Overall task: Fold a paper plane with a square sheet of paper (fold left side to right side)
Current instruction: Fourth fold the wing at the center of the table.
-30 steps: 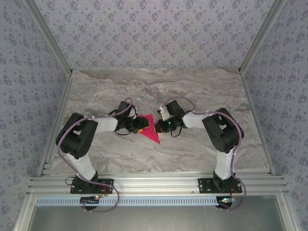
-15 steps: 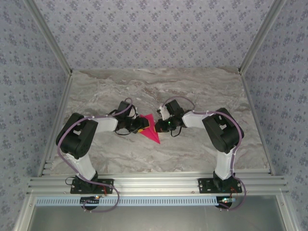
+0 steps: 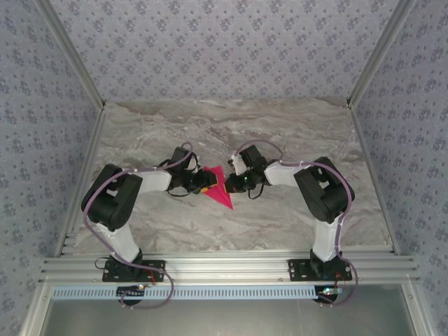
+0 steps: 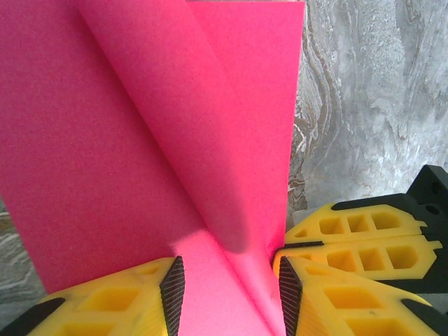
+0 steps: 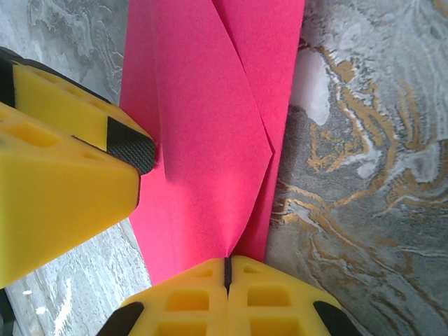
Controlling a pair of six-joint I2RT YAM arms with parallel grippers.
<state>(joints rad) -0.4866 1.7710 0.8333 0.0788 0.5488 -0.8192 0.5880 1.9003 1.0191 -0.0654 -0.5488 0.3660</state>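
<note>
The square sheet of paper (image 3: 219,186) lies mid-table, folded into a pointed magenta shape. My left gripper (image 3: 205,185) is at its left edge, my right gripper (image 3: 232,183) at its right edge. In the left wrist view the left gripper (image 4: 231,297) is open, and a raised crease of the paper (image 4: 140,140) runs between its pads. The right gripper's yellow fingers (image 4: 364,241) press at the paper's right edge. In the right wrist view the right gripper (image 5: 227,269) is shut, pinching a corner of the lifted flap of paper (image 5: 203,126). A left fingertip (image 5: 129,147) rests on the paper.
The marble table (image 3: 294,133) stretches bare behind and beside the arms. Patterned walls with metal corner posts (image 3: 77,63) close in three sides. An aluminium rail (image 3: 224,269) runs along the near edge, carrying both arm bases.
</note>
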